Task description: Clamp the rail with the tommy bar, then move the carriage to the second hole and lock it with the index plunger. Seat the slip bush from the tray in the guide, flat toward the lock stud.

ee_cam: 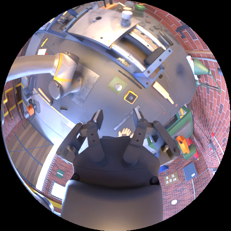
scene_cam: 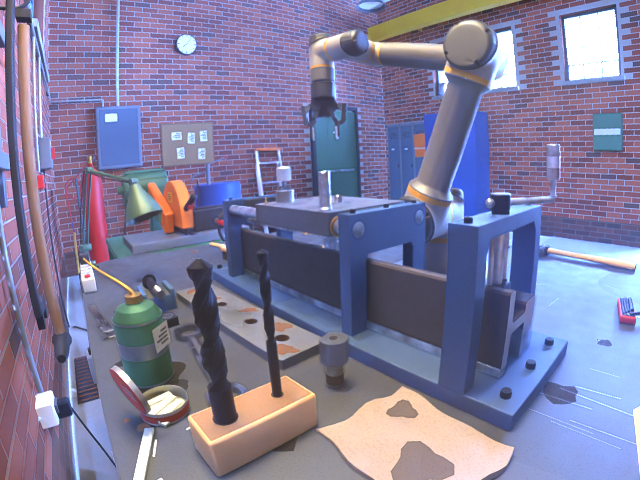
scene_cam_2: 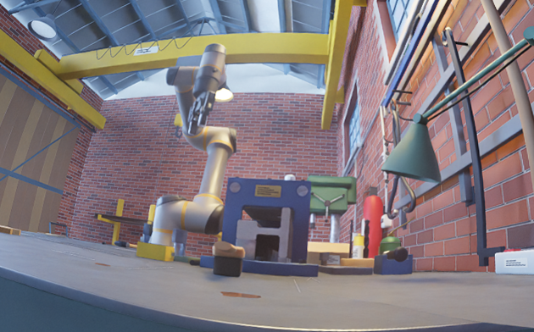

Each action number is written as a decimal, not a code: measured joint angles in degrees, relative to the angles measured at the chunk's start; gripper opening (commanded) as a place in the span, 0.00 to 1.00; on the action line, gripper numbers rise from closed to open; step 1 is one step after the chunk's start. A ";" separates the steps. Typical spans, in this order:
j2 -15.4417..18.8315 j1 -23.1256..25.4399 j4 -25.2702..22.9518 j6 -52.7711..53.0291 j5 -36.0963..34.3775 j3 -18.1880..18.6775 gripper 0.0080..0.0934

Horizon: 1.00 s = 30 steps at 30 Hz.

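The yellow-rimmed tray (ee_cam: 130,97) lies on the bench below my fingers, with the round slip bush (ee_cam: 131,97) in it. Beside it sits a green plate with a metal disc (ee_cam: 118,87). The blue jig (scene_cam: 393,268) holds the dark rail (scene_cam: 331,279) under the grey carriage (scene_cam: 331,212). The white-knobbed index plunger (scene_cam: 284,182) stands at the carriage's far end, and an upright post (scene_cam: 324,189) rises near its middle. The tommy bar (scene_cam: 522,199) sticks out of the near frame's top. My gripper (scene_cam: 324,120) hangs high above the bench beside the jig, open and empty.
A green canister (scene_cam: 143,341) stands on the near left of the bench, by an open red tin (scene_cam: 155,400). A wooden block holds two tall drill bits (scene_cam: 243,408). A grey bush (scene_cam: 334,358) and a stained rag (scene_cam: 418,439) lie before the jig.
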 measured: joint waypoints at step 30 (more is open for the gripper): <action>-0.11 0.00 -24.84 0.00 0.00 24.98 0.70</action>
